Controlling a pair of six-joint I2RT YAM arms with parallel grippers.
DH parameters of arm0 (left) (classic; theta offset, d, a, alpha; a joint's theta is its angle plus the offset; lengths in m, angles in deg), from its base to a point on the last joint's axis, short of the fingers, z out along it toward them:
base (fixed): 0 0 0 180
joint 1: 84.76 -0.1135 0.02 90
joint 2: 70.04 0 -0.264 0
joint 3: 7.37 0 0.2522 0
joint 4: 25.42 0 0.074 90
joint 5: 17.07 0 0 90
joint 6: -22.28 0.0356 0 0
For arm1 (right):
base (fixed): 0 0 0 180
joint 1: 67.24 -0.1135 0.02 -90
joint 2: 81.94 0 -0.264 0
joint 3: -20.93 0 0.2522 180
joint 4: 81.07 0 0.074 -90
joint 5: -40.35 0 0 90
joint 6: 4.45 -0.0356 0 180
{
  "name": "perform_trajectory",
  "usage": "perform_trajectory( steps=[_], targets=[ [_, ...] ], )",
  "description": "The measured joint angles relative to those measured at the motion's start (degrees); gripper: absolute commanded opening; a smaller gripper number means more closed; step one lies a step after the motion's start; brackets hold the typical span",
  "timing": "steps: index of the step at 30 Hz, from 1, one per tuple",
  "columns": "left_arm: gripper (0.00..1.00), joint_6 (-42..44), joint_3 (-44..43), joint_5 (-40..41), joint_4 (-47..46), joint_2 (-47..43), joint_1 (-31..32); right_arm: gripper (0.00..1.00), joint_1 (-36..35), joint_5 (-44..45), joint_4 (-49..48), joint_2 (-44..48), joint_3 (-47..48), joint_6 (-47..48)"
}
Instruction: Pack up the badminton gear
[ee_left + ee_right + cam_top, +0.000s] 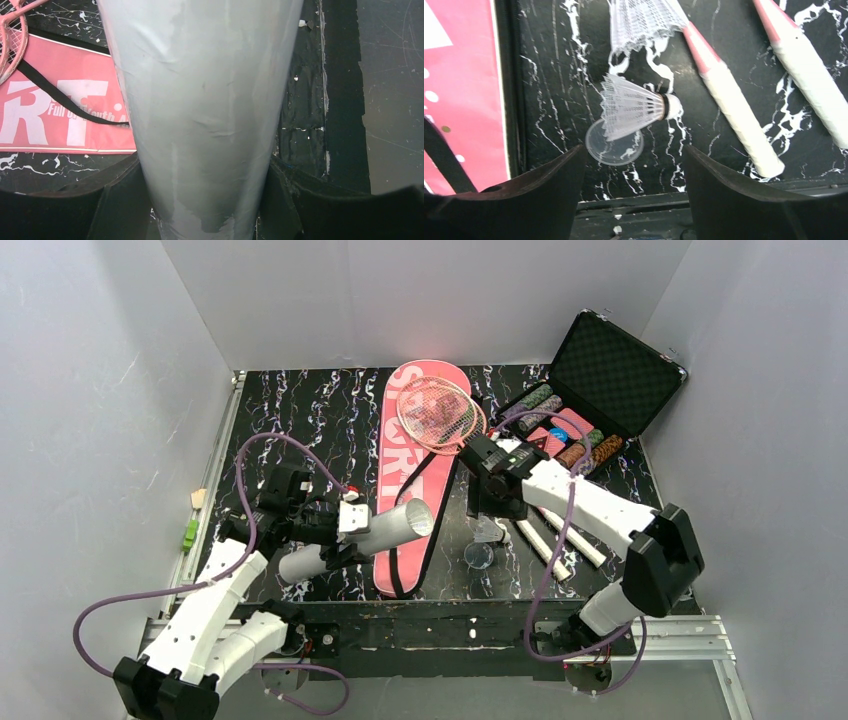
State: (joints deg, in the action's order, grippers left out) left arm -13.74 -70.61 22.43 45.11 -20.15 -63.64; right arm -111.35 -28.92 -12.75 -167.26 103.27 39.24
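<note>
My left gripper (205, 200) is shut on the white tube (205, 110), its dark fingers (120, 200) pressed on both sides. From above, the tube (365, 535) lies tilted over the pink SPORT bag (410, 470), open mouth to the right. My right gripper (634, 175) is open and empty above the table, just short of a white shuttlecock (634, 107) lying on its side. A second shuttlecock (644, 20) lies beyond it. Two white racket handles (734, 110) run to the right. The pink racket heads (440, 415) rest on the bag's far end.
A clear round lid (614, 147) lies partly under the near shuttlecock. An open black case of poker chips (600, 390) stands at the back right. The bag's black strap (60, 100) crosses its pink face. White walls enclose the table on three sides.
</note>
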Motion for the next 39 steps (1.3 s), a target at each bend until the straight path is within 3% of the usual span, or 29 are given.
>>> perform_trajectory(
  steps=[10,26,32,39],
  targets=[
    [0.5,0.1,0.0,0.3,0.0,-1.5,0.0,0.62,-2.6,1.2,-1.0,-9.1,2.4,-0.2],
    [0.49,0.1,0.2,0.1,0.1,-2.1,0.0,0.5,-3.6,6.0,-1.2,-13.5,2.4,-1.5],
    [0.49,0.0,0.2,0.1,0.1,-2.1,0.0,0.35,-3.6,6.6,-2.1,-14.5,2.4,-1.8],
    [0.49,0.1,0.2,-0.1,0.1,-2.1,0.0,0.08,-3.6,8.0,-2.1,-13.7,2.4,-1.9]
  ],
)
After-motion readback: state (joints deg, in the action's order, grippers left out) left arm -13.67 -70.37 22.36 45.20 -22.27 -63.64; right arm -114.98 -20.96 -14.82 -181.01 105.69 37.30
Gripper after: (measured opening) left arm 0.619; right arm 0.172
